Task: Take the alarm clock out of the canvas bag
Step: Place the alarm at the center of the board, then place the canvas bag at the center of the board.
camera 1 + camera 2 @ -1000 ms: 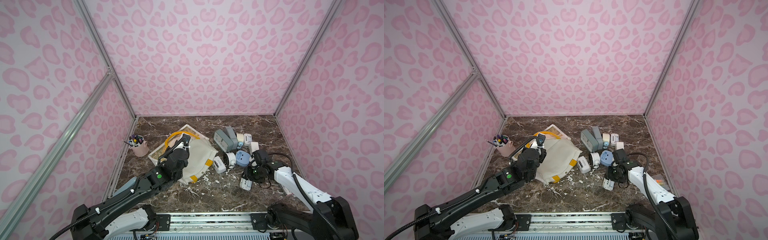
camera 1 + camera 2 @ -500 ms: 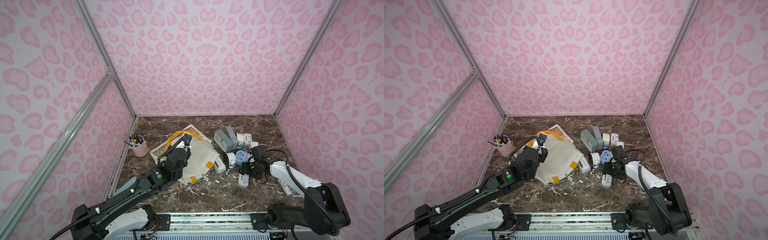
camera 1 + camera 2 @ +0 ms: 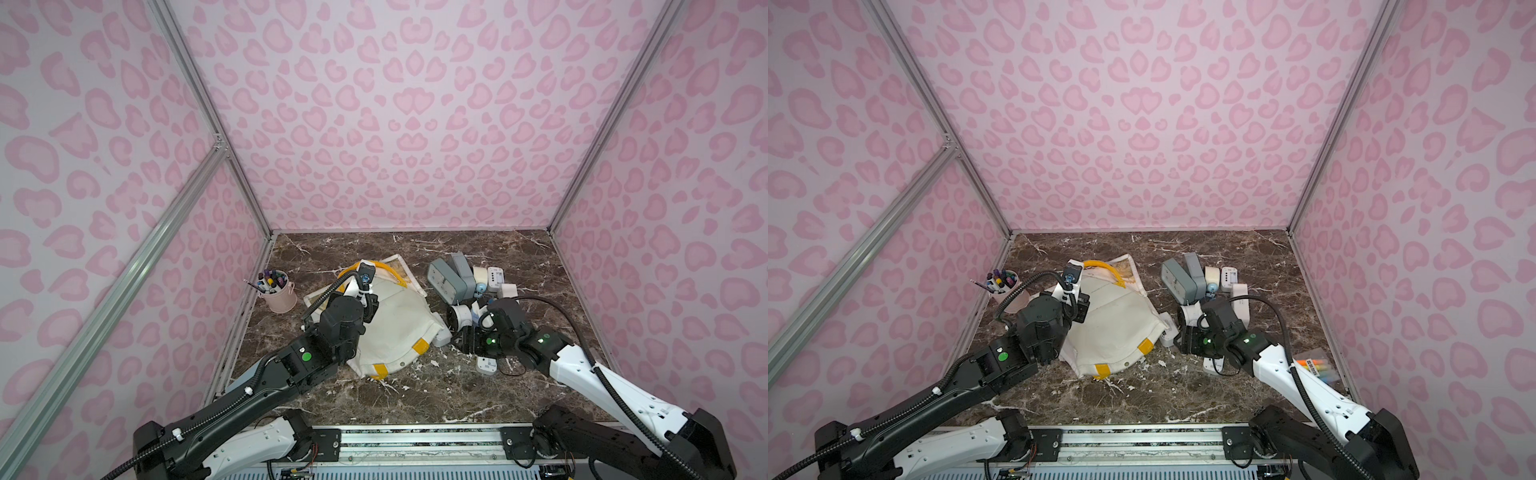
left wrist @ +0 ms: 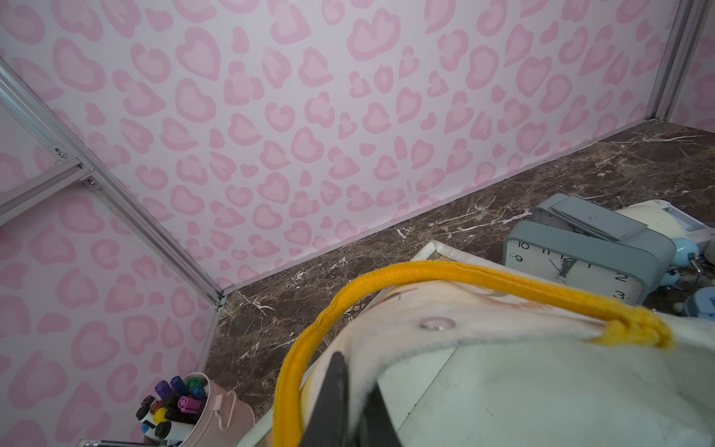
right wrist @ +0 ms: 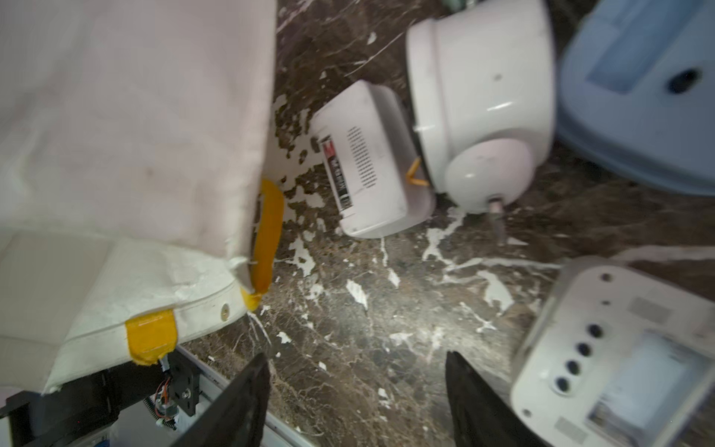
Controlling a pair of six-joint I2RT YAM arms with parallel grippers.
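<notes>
Here, the canvas bag (image 3: 399,328) is lying at the middle of the marble table (image 3: 415,395), left of a grey alarm clock (image 3: 442,280) and the smaller clocks around it. Its far rim is being pinched by the left gripper (image 4: 356,379), whose jaws are pressed together on the cloth beside the yellow handle (image 4: 445,273). The right gripper (image 5: 356,358) is being held low over bare marble, jaws spread wide with nothing between them, near a small white clock (image 5: 367,162) lying just beside the bag's right edge. Whether a clock is lying inside the bag cannot be told.

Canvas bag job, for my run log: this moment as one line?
left gripper: shut on canvas bag | right gripper: open, empty, over table
</notes>
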